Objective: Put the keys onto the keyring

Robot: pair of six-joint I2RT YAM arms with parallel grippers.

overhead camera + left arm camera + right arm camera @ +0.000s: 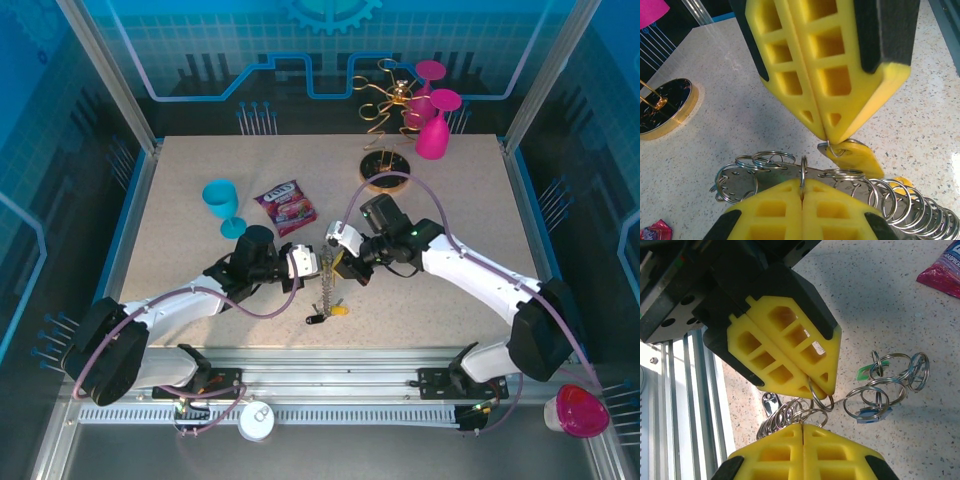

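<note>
My left gripper point(312, 262) and right gripper point(335, 258) meet tip to tip above the table's middle. A silvery chain of split rings point(326, 288) hangs from them down to the table, ending at a yellow key point(340, 310). The left gripper point(802, 189) is shut on one ring of that chain point(803, 176). The right gripper point(827, 137) is shut on the small ring through a yellow key head point(856, 159). Under the right gripper point(804, 426), a green key head point(865, 372) and a blue key head point(872, 414) hang among rings. I cannot make out the large oval loop.
A teal goblet point(222, 205) and a snack packet point(286, 205) stand behind the left arm. The gold curly wire stand point(385, 110) on its round base point(385, 165) and magenta goblets point(432, 120) sit at the back right. The table's metal front rail point(330, 360) is close below.
</note>
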